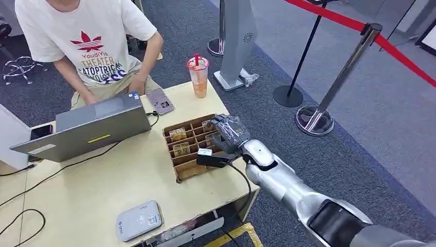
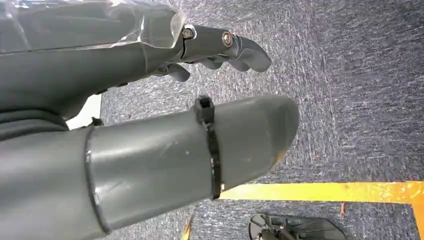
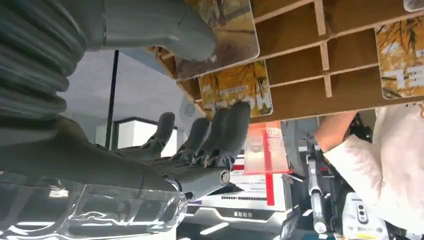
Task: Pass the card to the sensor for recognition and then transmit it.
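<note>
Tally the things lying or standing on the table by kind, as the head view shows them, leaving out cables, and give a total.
Laptop: 1
Phones: 2, one by the laptop's right corner, one dark at the table's left edge
Drink cup with red straw: 1
Wooden card tray: 1
Grey card sensor: 1
Total: 6

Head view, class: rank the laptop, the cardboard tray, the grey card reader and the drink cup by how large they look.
1. Laptop
2. Cardboard tray
3. Card reader
4. Drink cup, though it stands farther from the camera, so the last two are unsure.
</note>
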`<state>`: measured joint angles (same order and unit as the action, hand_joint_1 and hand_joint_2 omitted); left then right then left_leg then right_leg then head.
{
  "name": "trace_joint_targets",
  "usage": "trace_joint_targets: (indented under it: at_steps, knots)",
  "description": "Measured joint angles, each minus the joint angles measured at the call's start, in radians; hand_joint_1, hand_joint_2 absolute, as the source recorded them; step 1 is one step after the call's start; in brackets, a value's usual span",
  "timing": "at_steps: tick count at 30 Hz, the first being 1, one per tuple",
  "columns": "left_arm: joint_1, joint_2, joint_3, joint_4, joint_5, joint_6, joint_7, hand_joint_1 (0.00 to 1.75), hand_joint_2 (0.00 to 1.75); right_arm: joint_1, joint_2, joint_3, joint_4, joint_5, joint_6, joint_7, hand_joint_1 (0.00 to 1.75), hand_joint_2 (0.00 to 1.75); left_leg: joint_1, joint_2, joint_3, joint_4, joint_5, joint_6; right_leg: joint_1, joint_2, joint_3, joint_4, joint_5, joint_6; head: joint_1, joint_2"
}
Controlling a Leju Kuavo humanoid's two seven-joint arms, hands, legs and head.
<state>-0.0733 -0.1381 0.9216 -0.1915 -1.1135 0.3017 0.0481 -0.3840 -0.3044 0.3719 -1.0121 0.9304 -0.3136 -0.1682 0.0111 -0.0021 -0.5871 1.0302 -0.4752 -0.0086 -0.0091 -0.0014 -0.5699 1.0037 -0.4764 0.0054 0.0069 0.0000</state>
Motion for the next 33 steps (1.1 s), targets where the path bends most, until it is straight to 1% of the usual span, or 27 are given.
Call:
trace_joint_targets:
  at_steps: [1, 5, 8, 10, 11, 12, 14, 15, 16, 17, 18, 19, 26, 28, 33]
  knots:
    - [0.0, 0.0, 0.0, 0.0, 0.0, 0.0, 0.0, 0.0, 0.0, 0.0, 0.0, 0.001, 0.001, -0.001, 0.005, 0.001, 0.79, 1.75, 0.0, 0.0, 0.0, 0.0, 0.0, 0.0, 0.0, 0.0, 0.0, 0.0, 0.0, 0.0, 0.0, 0.0]
    - [0.0, 0.0, 0.0, 0.0, -0.002, -0.002, 0.0, 0.0, 0.0, 0.0, 0.0, 0.008, 0.001, -0.013, 0.024, 0.008, 0.77, 1.75, 0.0, 0.0, 0.0, 0.0, 0.0, 0.0, 0.0, 0.0, 0.0, 0.0, 0.0, 0.0, 0.0, 0.0]
    - [0.0, 0.001, 0.0, 0.0, -0.003, -0.002, 0.001, 0.0, 0.0, 0.0, 0.0, 0.013, 0.0, -0.019, 0.042, 0.016, 0.82, 1.75, 0.0, 0.0, 0.0, 0.0, 0.0, 0.0, 0.0, 0.0, 0.0, 0.0, 0.0, 0.0, 0.0, 0.0]
    - [0.0, 0.001, 0.0, 0.0, -0.003, -0.002, 0.001, 0.0, 0.0, 0.0, -0.003, 0.018, -0.002, -0.02, 0.058, 0.02, 0.93, 1.75, 0.0, 0.0, 0.0, 0.0, 0.0, 0.0, 0.0, 0.0, 0.0, 0.0, 0.0, 0.0, 0.0, 0.0]
    - [0.0, 0.001, 0.0, 0.0, -0.003, -0.002, 0.002, 0.0, 0.0, 0.0, -0.004, 0.019, -0.002, -0.02, 0.063, 0.022, 0.93, 1.75, 0.0, 0.0, 0.0, 0.0, 0.0, 0.0, 0.0, 0.0, 0.0, 0.0, 0.0, 0.0, 0.0, 0.0]
    - [0.0, 0.001, 0.0, 0.0, -0.003, -0.002, 0.002, 0.0, 0.0, 0.0, -0.005, 0.021, -0.002, -0.021, 0.067, 0.023, 1.03, 1.75, 0.0, 0.0, 0.0, 0.0, 0.0, 0.0, 0.0, 0.0, 0.0, 0.0, 0.0, 0.0, 0.0, 0.0]
    - [0.0, 0.001, 0.0, 0.0, -0.003, -0.001, 0.002, 0.0, 0.0, 0.001, -0.006, 0.024, -0.006, -0.031, 0.077, 0.028, 1.03, 1.75, 0.0, 0.0, 0.0, 0.0, 0.0, 0.0, 0.0, 0.0, 0.0, 0.0, 0.0, 0.0, 0.0, 0.0]
    - [0.0, 0.001, 0.0, 0.0, -0.003, -0.001, 0.002, 0.0, 0.0, 0.001, -0.007, 0.025, -0.008, -0.033, 0.081, 0.029, 1.12, 1.75, 0.0, 0.0, 0.0, 0.0, 0.0, 0.0, 0.0, 0.0, 0.0, 0.0, 0.0, 0.0, 0.0, 0.0]
    - [0.0, 0.001, 0.0, 0.0, -0.003, 0.0, 0.002, 0.0, 0.0, 0.001, -0.008, 0.026, -0.009, -0.033, 0.082, 0.031, 1.17, 1.75, 0.0, 0.0, 0.0, 0.0, 0.0, 0.0, 0.0, 0.0, 0.0, 0.0, 0.0, 0.0, 0.0, 0.0]
    - [0.0, 0.001, 0.0, 0.0, -0.003, 0.0, 0.002, 0.0, 0.0, 0.001, -0.01, 0.027, -0.011, -0.033, 0.083, 0.031, 1.17, 1.75, 0.0, 0.0, 0.0, 0.0, 0.0, 0.0, 0.0, 0.0, 0.0, 0.0, 0.0, 0.0, 0.0, 0.0]
    - [0.0, 0.001, 0.0, 0.0, -0.003, 0.0, 0.002, 0.0, 0.0, 0.002, -0.011, 0.029, -0.012, -0.033, 0.085, 0.031, 1.26, 1.75, 0.0, 0.0, 0.0, 0.0, 0.0, 0.0, 0.0, 0.0, 0.0, 0.0, 0.0, 0.0, 0.0, 0.0]
    - [0.0, 0.001, 0.0, 0.0, -0.003, 0.0, 0.002, 0.0, 0.0, 0.002, -0.011, 0.029, -0.014, -0.033, 0.087, 0.032, 1.29, 1.75, 0.0, 0.0, 0.0, 0.0, 0.0, 0.0, 0.0, 0.0, 0.0, 0.0, 0.0, 0.0, 0.0, 0.0]
    - [0.0, 0.002, 0.0, 0.0, -0.003, 0.001, 0.002, 0.0, 0.0, 0.002, -0.011, 0.029, -0.017, -0.033, 0.09, 0.032, 1.29, 1.75, 0.0, 0.0, 0.0, 0.0, 0.0, 0.0, 0.0, 0.0, 0.0, 0.0, 0.0, 0.0, 0.0, 0.0]
    - [0.0, 0.001, 0.0, 0.0, -0.003, 0.002, 0.001, 0.0, 0.0, 0.002, -0.011, 0.031, -0.022, -0.039, 0.098, 0.032, 1.4, 1.75, 0.0, 0.0, 0.0, 0.0, 0.0, 0.0, 0.0, 0.0, 0.0, 0.0, 0.0, 0.0, 0.0, 0.0]
    - [0.0, 0.001, 0.0, 0.0, -0.005, 0.003, 0.001, 0.0, 0.0, 0.001, -0.011, 0.031, -0.022, -0.047, 0.1, 0.033, 1.43, 1.75, 0.0, 0.0, 0.0, 0.0, 0.0, 0.0, 0.0, 0.0, 0.0, 0.0, 0.0, 0.0, 0.0, 0.0]
